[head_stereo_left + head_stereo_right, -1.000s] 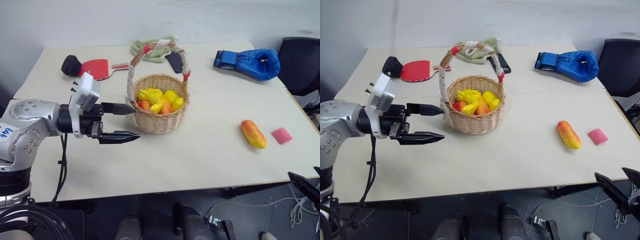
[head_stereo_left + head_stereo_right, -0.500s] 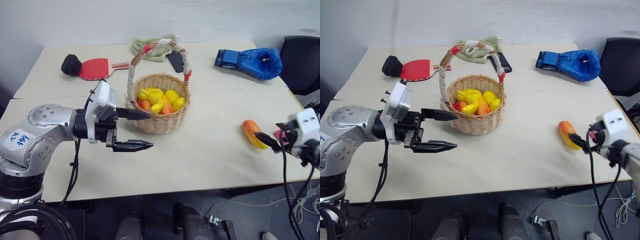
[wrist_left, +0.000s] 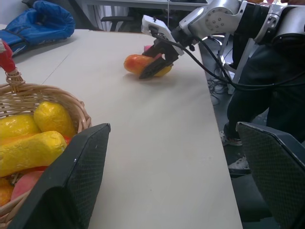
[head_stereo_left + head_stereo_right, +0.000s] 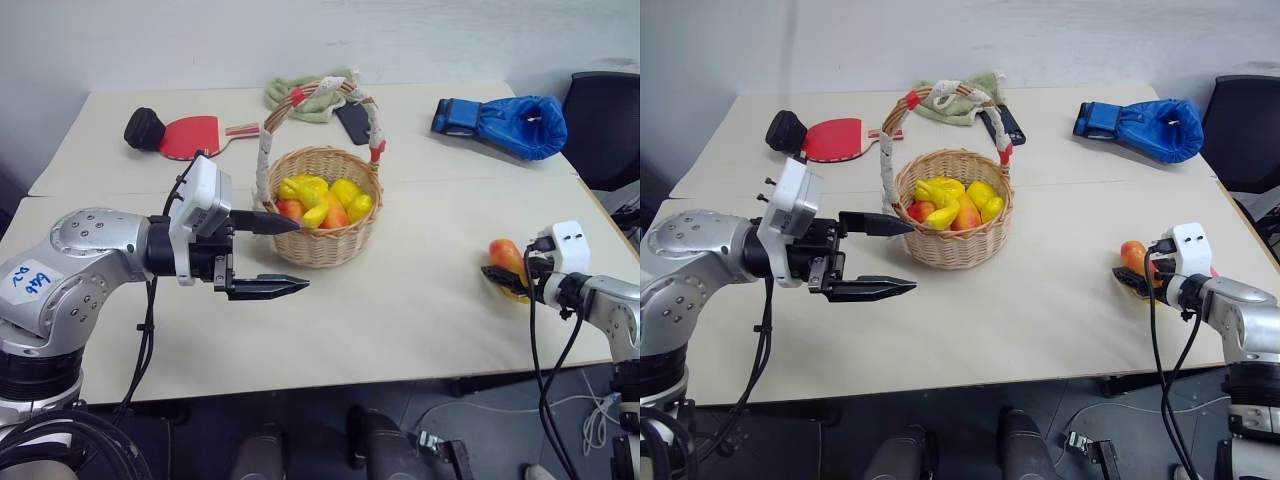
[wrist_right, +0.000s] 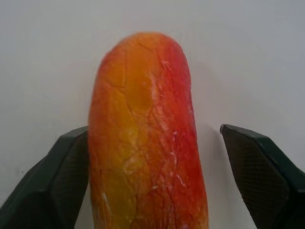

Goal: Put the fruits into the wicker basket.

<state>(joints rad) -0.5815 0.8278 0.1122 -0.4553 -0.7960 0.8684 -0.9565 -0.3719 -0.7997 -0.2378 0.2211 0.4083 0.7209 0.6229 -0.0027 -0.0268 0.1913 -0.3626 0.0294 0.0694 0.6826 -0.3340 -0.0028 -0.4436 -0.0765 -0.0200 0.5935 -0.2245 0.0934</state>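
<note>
The wicker basket (image 4: 322,240) stands mid-table with several yellow and orange fruits (image 4: 320,198) inside. My left gripper (image 4: 300,256) hangs open just left of the basket, one fingertip near its rim, with nothing between the fingers. One orange-yellow mango (image 4: 503,254) lies on the table at the right. My right gripper (image 4: 1127,272) is down at that mango, open. In the right wrist view the mango (image 5: 143,133) sits between the two fingers (image 5: 62,176); one finger touches its side and the other stands apart. The left wrist view shows the same mango (image 3: 136,62).
A red paddle (image 4: 185,135), a green cloth (image 4: 300,95) and a black phone (image 4: 350,122) lie behind the basket. A blue boxing glove (image 4: 505,120) rests at the back right. A dark chair (image 4: 605,120) stands past the table's right edge.
My right arm has come up from below the table's front edge and reached forward to the mango, with its fingers now on either side of it. The left gripper stays by the basket.
</note>
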